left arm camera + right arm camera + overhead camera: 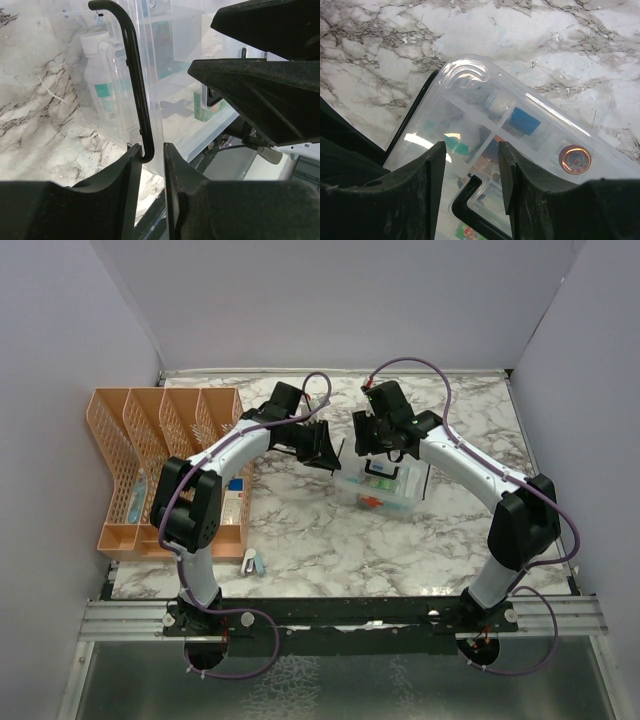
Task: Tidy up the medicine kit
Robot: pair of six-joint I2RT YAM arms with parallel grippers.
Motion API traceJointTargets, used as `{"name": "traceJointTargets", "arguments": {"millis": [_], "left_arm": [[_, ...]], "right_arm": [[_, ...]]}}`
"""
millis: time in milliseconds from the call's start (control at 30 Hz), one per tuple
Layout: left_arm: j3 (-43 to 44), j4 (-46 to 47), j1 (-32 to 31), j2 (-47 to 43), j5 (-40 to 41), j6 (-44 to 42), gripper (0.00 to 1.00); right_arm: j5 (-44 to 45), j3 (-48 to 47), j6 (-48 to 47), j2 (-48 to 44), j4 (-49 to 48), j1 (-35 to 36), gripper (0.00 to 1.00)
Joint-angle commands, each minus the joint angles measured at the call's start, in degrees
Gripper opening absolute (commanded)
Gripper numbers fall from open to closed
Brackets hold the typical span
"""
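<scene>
A small, clear plastic, rectangular medicine kit (pixel 380 495) with a red mark sat on a white-and-grey marbled table top (pixel 320 540), its glossy lid showing divided compartments beneath. At the kit's left edge, the left gripper (pixel 153 150) held its matte black jaws narrow around the thin, bent black handle (pixel 132 75) and the lid's edge; whether they pinched could not be told. Above the kit, the right gripper (pixel 471 150) stood half open, holding nothing. Left of the kit stood an orange plastic lattice organizer (pixel 130 440).
</scene>
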State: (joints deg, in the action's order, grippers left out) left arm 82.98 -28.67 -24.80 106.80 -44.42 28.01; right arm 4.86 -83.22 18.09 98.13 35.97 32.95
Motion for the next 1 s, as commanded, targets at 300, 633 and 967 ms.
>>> {"name": "traceJointTargets", "arguments": {"millis": [300, 633, 967], "left_arm": [[4.72, -6.16, -1.59, -1.25, 10.43, -2.87, 0.57], [7.82, -6.23, -1.22, -3.09, 14.2, -5.31, 0.75], [7.63, -4.54, -1.22, -1.48, 10.82, -4.75, 0.64]], "right_arm": [[1.01, -3.08, 5.75, -0.04, 3.58, 0.36, 0.47], [13.16, -1.75, 12.25, -8.68, 3.31, -0.87, 0.55], [22.04, 9.45, 19.66, -18.65, 9.57, -7.3, 0.78]]}}
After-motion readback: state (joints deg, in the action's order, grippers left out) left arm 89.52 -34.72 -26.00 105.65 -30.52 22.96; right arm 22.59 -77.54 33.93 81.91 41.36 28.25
